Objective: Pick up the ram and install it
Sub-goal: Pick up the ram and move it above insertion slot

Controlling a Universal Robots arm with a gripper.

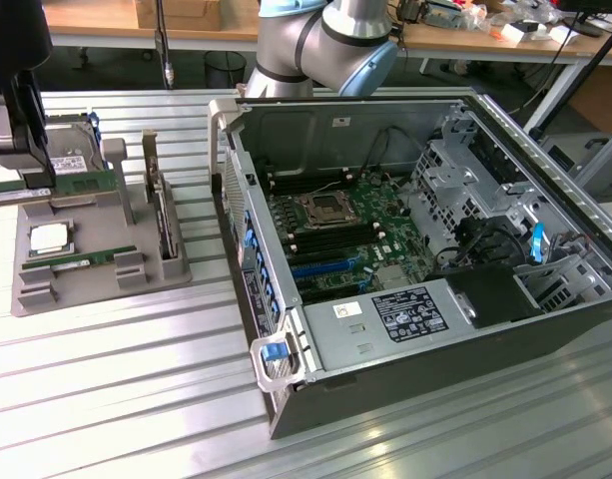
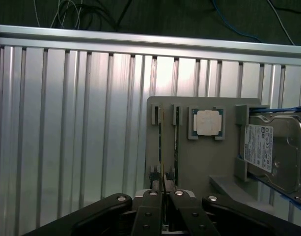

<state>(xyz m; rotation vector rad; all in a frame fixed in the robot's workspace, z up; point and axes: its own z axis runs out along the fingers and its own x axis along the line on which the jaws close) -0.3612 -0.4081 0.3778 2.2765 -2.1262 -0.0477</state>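
My gripper point(image 2: 163, 196) is shut on the ram point(image 2: 162, 179), a thin green stick seen edge-on between the two black fingers point(image 2: 151, 209). In the exterior view the gripper point(image 1: 28, 160) hangs over the grey parts tray point(image 1: 136, 274) at the exterior view's left. The held ram point(image 1: 84, 184) sticks out sideways from it, well above the tray. A second ram stick point(image 1: 81, 262) point(image 2: 176, 140) lies in its slot in the tray. The open computer case point(image 1: 286, 399) with its motherboard point(image 1: 335, 225) stands at the exterior view's right, well apart from the gripper.
The tray point(image 2: 199, 167) also holds a square silver processor point(image 1: 48, 237) point(image 2: 207, 122) and a silver hard drive point(image 2: 273, 147). The tray and case rest on a ribbed aluminium table point(image 1: 136, 379). Cables and drive cages crowd the case's far side point(image 1: 485, 190).
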